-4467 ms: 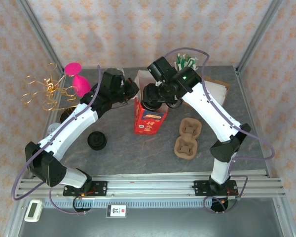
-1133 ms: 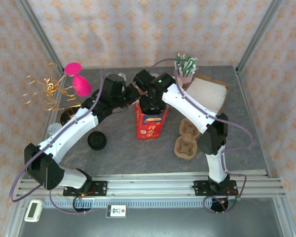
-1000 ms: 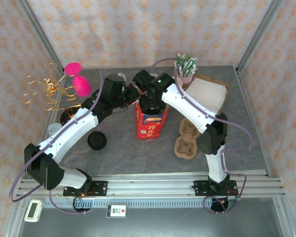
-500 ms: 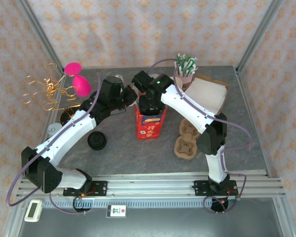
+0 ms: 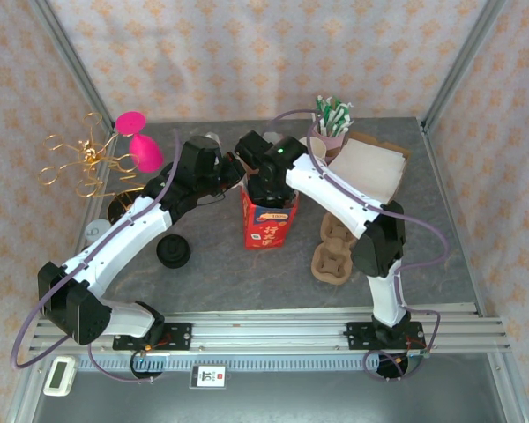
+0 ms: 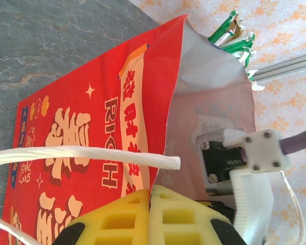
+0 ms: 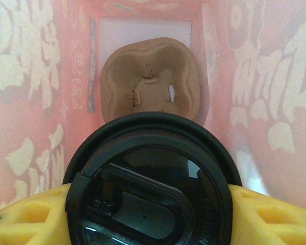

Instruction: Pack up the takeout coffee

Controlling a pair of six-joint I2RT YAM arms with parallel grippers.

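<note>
Looking down from the right wrist, we see the right gripper [image 7: 149,217] clamped on the black-lidded coffee cup [image 7: 150,178], held inside the red bag [image 7: 30,102] above a pulp carrier [image 7: 150,76] lying on the bag's floor. Our left gripper [image 6: 149,196] is pinched together on the bag's rim. The bag stands upright near the middle of the table [image 5: 247,282], toward its far edge.

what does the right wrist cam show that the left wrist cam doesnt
Right wrist: the inside of the red bag, with a pulp cup carrier lying at its bottom and the right gripper holding a black-lidded cup above it. Left wrist: the bag's printed outside, its white cord handle, green-and-white straws beyond, and the left gripper pinched shut on the rim. Both: the red bag.
</note>
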